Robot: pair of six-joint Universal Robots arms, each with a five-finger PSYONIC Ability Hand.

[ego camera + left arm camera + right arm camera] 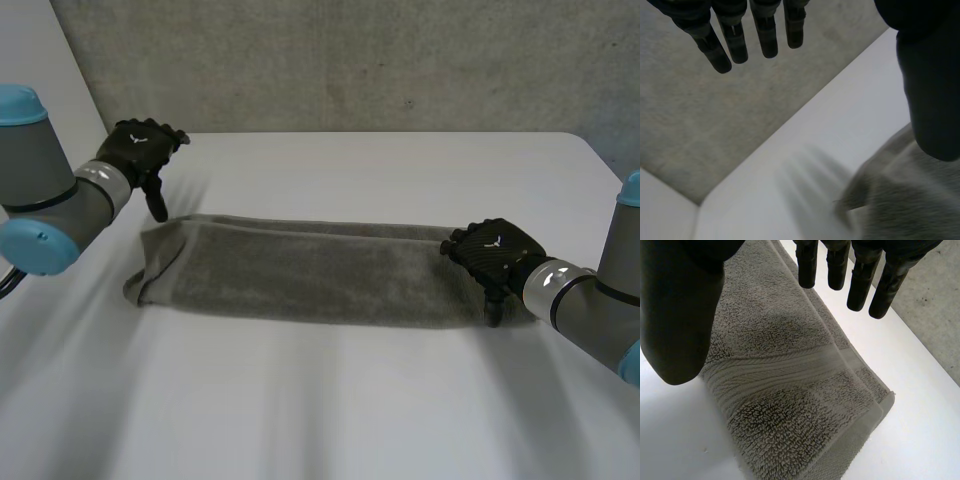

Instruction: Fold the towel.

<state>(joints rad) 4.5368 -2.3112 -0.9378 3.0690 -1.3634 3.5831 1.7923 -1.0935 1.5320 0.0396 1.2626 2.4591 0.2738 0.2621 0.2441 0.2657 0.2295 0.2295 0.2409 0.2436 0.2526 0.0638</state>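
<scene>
1. Two black robot hands, one towel: the left hand (pixel 146 148) hangs with fingers straight and nothing held, just beyond the left end of a grey terry-cloth towel (pixel 300 272).
2. The right hand (pixel 497 256), fingers likewise straight and empty, is poised over the towel's right end.
3. The single towel, folded lengthwise into a long strip with layered edges, lies flat across the middle of the desk.
4. The white desk (pixel 350 400) meets a grey concrete wall (pixel 350 60) at its far side.
</scene>
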